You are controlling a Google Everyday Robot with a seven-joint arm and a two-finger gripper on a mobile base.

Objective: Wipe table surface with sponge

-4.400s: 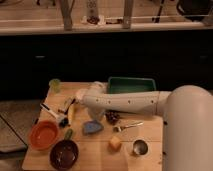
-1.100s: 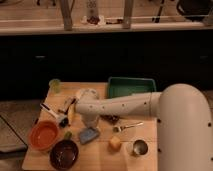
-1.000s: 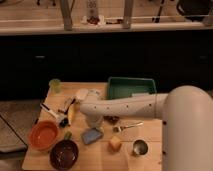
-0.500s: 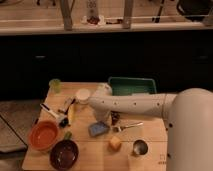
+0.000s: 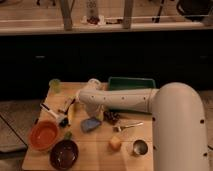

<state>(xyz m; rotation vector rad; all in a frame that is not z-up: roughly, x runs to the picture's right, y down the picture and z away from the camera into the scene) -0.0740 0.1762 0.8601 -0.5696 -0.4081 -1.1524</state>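
The table surface is a light tan wooden top. The sponge, a small blue-grey pad, lies flat on it left of centre. My white arm reaches in from the right and bends down at the wrist. My gripper points down onto the sponge's far edge and appears shut on it, pressing it to the wood. The fingertips are mostly hidden by the wrist.
A green tray sits at the back right. An orange bowl and a dark bowl are at the front left. A yellow cube, metal cup, spoon, brush and green cup stand around.
The sponge and gripper slid forward and left, then right and back, and in the last half second left again. The other things have not moved.
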